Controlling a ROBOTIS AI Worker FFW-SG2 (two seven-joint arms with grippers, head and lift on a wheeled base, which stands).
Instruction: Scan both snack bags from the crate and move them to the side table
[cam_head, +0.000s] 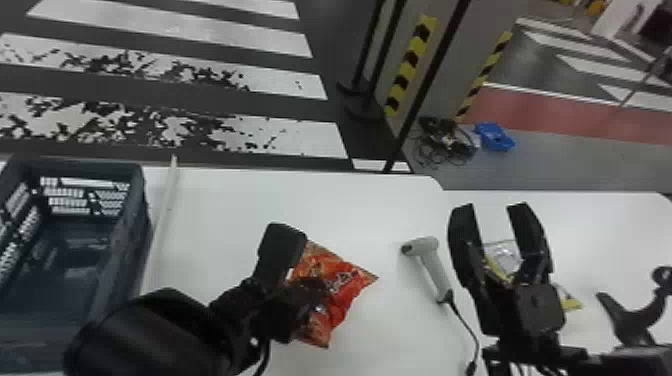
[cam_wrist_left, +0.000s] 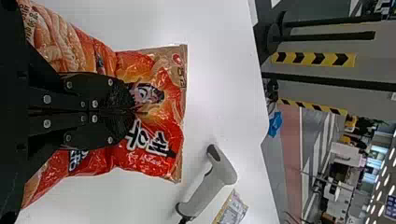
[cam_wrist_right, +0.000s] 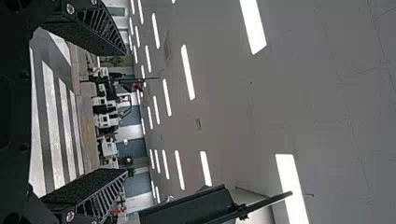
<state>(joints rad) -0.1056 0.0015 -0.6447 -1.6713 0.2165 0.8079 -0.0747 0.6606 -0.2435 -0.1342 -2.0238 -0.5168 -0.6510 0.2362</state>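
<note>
Over the white table stands my left gripper (cam_head: 287, 307), above the red snack bag (cam_head: 345, 280), whose right part shows beside it. In the left wrist view the left gripper (cam_wrist_left: 132, 111) has its fingers together, pinching the wrinkled front of the snack bag (cam_wrist_left: 163, 126). My right gripper (cam_head: 492, 212) is raised right of the scanner (cam_head: 432, 265), fingers apart; in the right wrist view the right gripper (cam_wrist_right: 125, 112) has nothing between its fingers. The dark crate (cam_head: 132, 240) stands at the far left. A silver and yellow packet (cam_head: 505, 255) lies behind the right gripper, partly covered by it.
The scanner's cable (cam_head: 467, 325) runs down to the table's near edge. A black curved stand (cam_head: 632, 320) is at the right. A pale bar (cam_head: 162, 220) lies between the crate and the white table (cam_head: 215, 205). Black poles (cam_head: 425, 85) rise beyond the far edge.
</note>
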